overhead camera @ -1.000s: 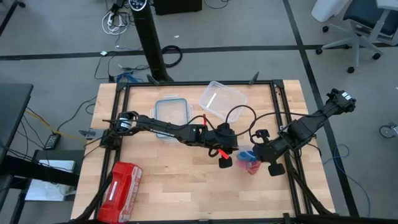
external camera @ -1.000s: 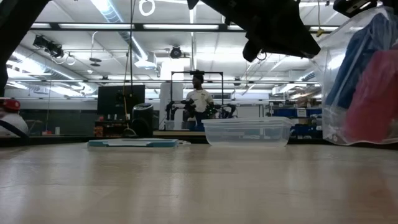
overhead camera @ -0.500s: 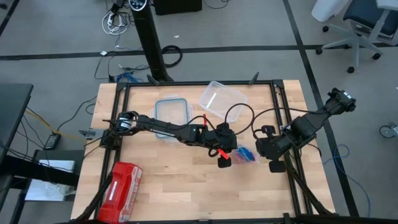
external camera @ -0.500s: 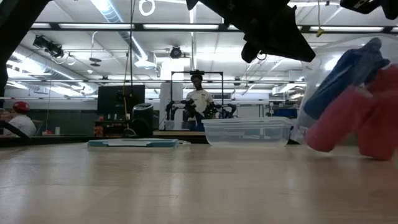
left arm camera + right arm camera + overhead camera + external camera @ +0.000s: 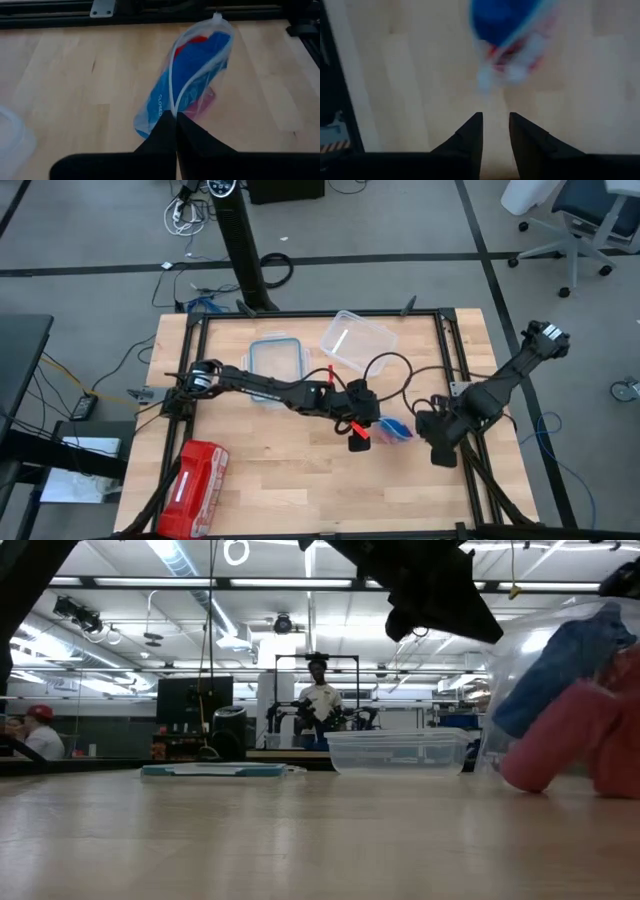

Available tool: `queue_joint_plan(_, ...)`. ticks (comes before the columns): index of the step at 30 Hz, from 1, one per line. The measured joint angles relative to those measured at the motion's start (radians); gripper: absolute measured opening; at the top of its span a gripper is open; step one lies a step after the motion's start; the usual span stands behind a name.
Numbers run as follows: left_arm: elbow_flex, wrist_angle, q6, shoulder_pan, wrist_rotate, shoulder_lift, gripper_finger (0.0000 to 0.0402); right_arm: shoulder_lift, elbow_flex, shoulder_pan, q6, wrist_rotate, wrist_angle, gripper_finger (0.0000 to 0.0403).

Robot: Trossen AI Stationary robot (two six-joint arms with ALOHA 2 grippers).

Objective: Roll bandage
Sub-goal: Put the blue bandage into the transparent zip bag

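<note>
A clear zip bag (image 5: 186, 82) lies right of the table's middle and holds the blue bandage (image 5: 212, 52) and red-pink rolls (image 5: 194, 41). The high view shows the bag (image 5: 397, 430) between the two grippers. In the low view the bag (image 5: 565, 705) rests with its underside on the wood. My left gripper (image 5: 175, 117) is shut on the bag's edge. My right gripper (image 5: 495, 122) is open and hangs over bare wood a little short of the bag (image 5: 512, 35), touching nothing. My left gripper pinches the bag's zip edge (image 5: 172, 107) between its two fingers, at the end nearest that arm. The fingers slant down from the table's left and point along the bag. The bag stretches away from them, its underside on the table and the pinched rim raised.
A clear tub (image 5: 357, 338) and its blue-rimmed lid (image 5: 280, 360) sit at the far middle. A red zip pouch (image 5: 195, 475) lies at the near left. Black frame rails run along the table's edges. People stand in the room beyond the table.
My right gripper has come away from the bag, moving down and toward the table's right near corner while rolling about its own axis. The bag, which was held up between both grippers before, has sagged and now hangs from my left gripper alone, its rolls down at the wood. My left arm has kept still.
</note>
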Motion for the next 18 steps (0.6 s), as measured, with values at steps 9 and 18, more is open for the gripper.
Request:
queue_joint_plan(9, 0.079, -0.046, 0.028, 0.000, -0.010, 0.000, 0.0000, -0.004, -0.103, 0.128, 0.137, 0.229, 0.180, 0.0093)
queue_joint_plan(18, 0.082, -0.075, 0.025, 0.000, -0.021, 0.000, 0.0000, -0.004, -0.213, 0.252, 0.289, 0.377, 0.323, 0.0092)
